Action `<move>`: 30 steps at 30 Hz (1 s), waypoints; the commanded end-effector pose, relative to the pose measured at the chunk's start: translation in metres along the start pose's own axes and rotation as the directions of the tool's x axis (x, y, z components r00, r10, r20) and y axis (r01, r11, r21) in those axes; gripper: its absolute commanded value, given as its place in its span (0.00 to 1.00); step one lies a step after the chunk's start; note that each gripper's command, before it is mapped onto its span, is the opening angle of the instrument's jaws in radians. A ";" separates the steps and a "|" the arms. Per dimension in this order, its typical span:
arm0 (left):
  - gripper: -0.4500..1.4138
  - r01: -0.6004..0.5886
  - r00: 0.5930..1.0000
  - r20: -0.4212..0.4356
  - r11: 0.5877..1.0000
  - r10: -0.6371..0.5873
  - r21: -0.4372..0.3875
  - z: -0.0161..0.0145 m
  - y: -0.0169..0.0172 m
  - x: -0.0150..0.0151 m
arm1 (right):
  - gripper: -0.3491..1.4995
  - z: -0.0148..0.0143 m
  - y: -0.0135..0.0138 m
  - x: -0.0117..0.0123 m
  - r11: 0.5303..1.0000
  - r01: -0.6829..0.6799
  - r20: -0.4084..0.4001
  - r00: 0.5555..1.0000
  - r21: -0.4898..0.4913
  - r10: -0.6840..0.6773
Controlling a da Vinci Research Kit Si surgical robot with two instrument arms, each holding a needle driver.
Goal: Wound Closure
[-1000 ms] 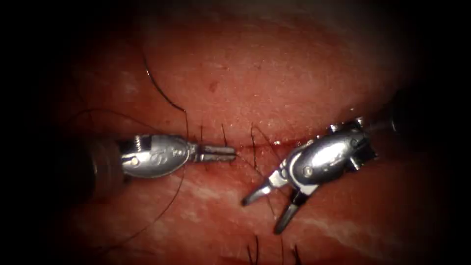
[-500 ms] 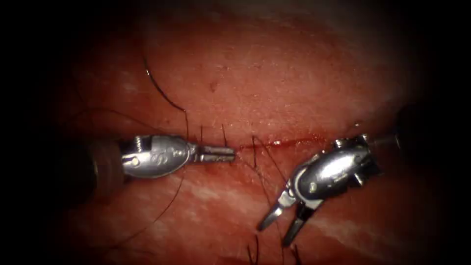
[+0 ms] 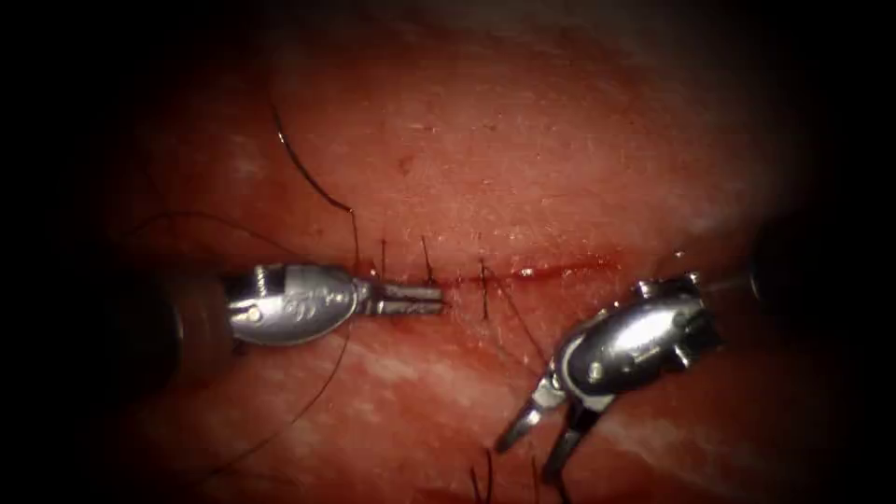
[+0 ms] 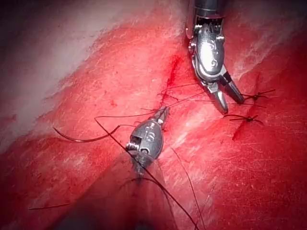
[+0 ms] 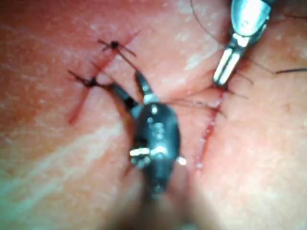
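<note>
The cut [image 3: 551, 272] runs across the tissue [image 3: 523, 149], with stitches [image 3: 427, 264] crossing its left part. My left tool [image 3: 425, 299] lies along the cut, jaws shut, and thread [image 4: 184, 98] runs from their tip [image 4: 163, 114]. The curved needle [image 3: 301, 166] lies free on the tissue above the cut, at the left; it also shows as a dark arc [image 4: 79, 139]. My right tool [image 3: 527, 459] sits below the cut on the right, jaws open and holding nothing.
A long thread [image 3: 322, 383] trails from the needle past the left tool's wrist toward the lower left. Tied stitches with cut ends [image 4: 249, 117] lie by the right tool's jaws [image 5: 125, 81]. Red fluid [image 3: 579, 266] wets the cut's right part.
The right tool has moved down and to the right, away from the cut, and its jaws have narrowed from wide apart. The left tool has hardly moved.
</note>
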 end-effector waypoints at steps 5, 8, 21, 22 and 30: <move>0.00 0.002 1.000 -0.003 1.000 -0.002 -0.004 0.0006 0.0004 -0.0005 | 0.35 0.0028 0.0000 -0.0009 1.000 0.001 0.010 1.000 0.005 -0.001; 0.00 0.002 1.000 -0.003 1.000 -0.002 -0.005 0.0005 0.0004 -0.0006 | 0.06 0.0028 -0.0002 -0.0009 0.999 -0.005 0.018 1.000 0.034 0.005; 0.00 0.001 1.000 -0.002 1.000 -0.001 -0.004 0.0001 0.0007 -0.0005 | 0.00 -0.0002 0.0009 0.0001 0.998 -0.057 0.020 0.998 0.020 0.057; 0.00 0.001 1.000 -0.002 1.000 -0.001 -0.004 0.0001 0.0008 -0.0004 | 0.00 -0.0009 0.0013 0.0004 0.998 -0.066 0.005 0.998 -0.008 0.066; 0.00 0.000 1.000 -0.003 1.000 0.000 -0.006 -0.0002 0.0021 0.0004 | 0.00 -0.0052 0.0028 0.0017 0.971 -0.165 -0.124 0.982 -0.173 0.145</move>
